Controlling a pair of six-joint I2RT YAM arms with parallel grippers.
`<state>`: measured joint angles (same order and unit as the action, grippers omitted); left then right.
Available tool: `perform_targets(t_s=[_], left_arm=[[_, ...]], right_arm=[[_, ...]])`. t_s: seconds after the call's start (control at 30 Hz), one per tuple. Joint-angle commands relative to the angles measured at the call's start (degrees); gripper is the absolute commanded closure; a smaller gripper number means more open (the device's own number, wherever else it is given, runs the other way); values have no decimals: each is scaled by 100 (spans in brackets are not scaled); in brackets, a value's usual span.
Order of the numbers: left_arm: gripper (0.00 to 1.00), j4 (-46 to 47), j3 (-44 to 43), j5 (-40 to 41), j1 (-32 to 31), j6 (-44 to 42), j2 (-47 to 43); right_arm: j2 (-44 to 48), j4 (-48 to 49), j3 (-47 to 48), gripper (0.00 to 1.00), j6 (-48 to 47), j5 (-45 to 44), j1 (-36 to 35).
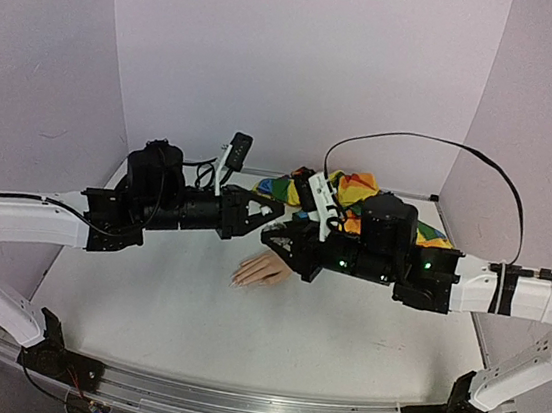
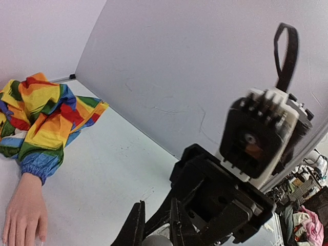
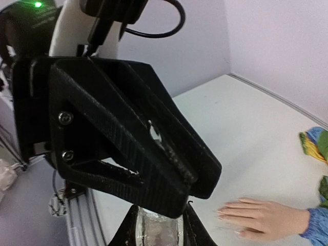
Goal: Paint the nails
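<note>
Right gripper (image 3: 159,223) is clamped on the bottle (image 3: 156,234), left gripper (image 2: 155,228) pinched shut on its cap (image 2: 156,241). Hand (image 1: 268,270) lies flat on the table (image 1: 142,311) at their 6 o'clock, nails (image 1: 239,282) pointing to 8

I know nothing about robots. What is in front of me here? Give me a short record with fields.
Left gripper: shut, apparently on the grey cap
Right gripper: shut on the small clear bottle, held above the white table
Peach mannequin hand: flat on the table, fingers toward the left arm's side
Rainbow patchwork sleeve: bunched behind the wrist
Nails: neither gripper touches them; too small to tell if painted
</note>
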<state>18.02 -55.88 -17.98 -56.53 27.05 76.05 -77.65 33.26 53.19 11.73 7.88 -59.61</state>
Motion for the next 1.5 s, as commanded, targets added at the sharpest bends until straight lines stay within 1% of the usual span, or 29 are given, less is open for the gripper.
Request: perform_targets(t_s=[0.0, 0.03, 0.07, 0.13, 0.2, 0.23, 0.3, 0.33, 0.4, 0.53, 0.6, 0.73, 0.83, 0.87, 1.03, 1.13, 1.17, 1.27, 1.33, 1.37, 1.47], left_arm=[[100, -202, -12, 666, -24, 427, -157], [98, -215, -25, 586, -24, 488, -132], [94, -226, -3, 554, -24, 549, -122], [74, -237, 72, 564, -20, 681, -168], [55, -233, 94, 422, -20, 696, -256], [44, -245, 99, 339, -23, 668, -311], [27, -246, 148, 240, -21, 587, -485], [21, -246, 170, 189, -16, 558, -595], [13, -246, 234, 78, 2, 531, -809], [8, -246, 234, -393, 120, 517, -1074], [8, -238, 125, -734, 171, 484, -1079], [13, -246, -275, -1620, 178, 227, -794], [24, -245, -612, -2282, 178, 9, -534], [28, -239, -665, -2372, 178, -82, -470], [56, -238, -717, -2233, 178, -414, -390], [64, -238, -661, -2210, 178, -479, -390], [69, -238, -632, -2198, 178, -489, -384], [77, -238, -547, -2079, 178, -498, -344], [84, -243, -496, -1937, 178, -503, -330], [86, -246, -471, -1800, 173, -511, -328], [95, -269, -423, -1389, 178, -516, -334]], right_arm=[[-19, -180, 188, 100, -416, -2250, 120], [-48, -122, 233, 100, -416, -1810, 125], [-75, -61, 270, 100, -410, -1338, 127], [-128, 10, 351, 100, -351, -583, 132], [-176, 14, 428, 100, -269, -16, 138], [-173, 19, 451, 100, -227, 283, 158], [-156, 69, 432, 100, -108, 945, 244], [-148, 135, 417, 100, 42, 1364, 319], [-138, 413, 356, 100, 333, 2224, 485], [-143, 1259, 241, 100, 924, 3612, 608], [-177, 1579, 240, 100, 1122, 4085, 617], [-304, 1775, 390, 100, 1201, 4570, 664], [-487, 1782, 588, 100, 1196, 4936, 722], [-522, 1787, 624, 100, 1167, 5016, 735], [-572, 1789, 581, 100, 972, 4977, 829], [-469, 1815, 442, 100, 878, 4720, 868], [-405, 1822, 386, 100, 828, 4547, 864], [-291, 1816, 248, 100, 702, 4220, 870], [-261, 1817, 191, 100, 611, 4063, 873], [-253, 1806, 173, 100, 559, 3926, 873], [-183, 1583, 108, 100, 310, 3187, 873]])
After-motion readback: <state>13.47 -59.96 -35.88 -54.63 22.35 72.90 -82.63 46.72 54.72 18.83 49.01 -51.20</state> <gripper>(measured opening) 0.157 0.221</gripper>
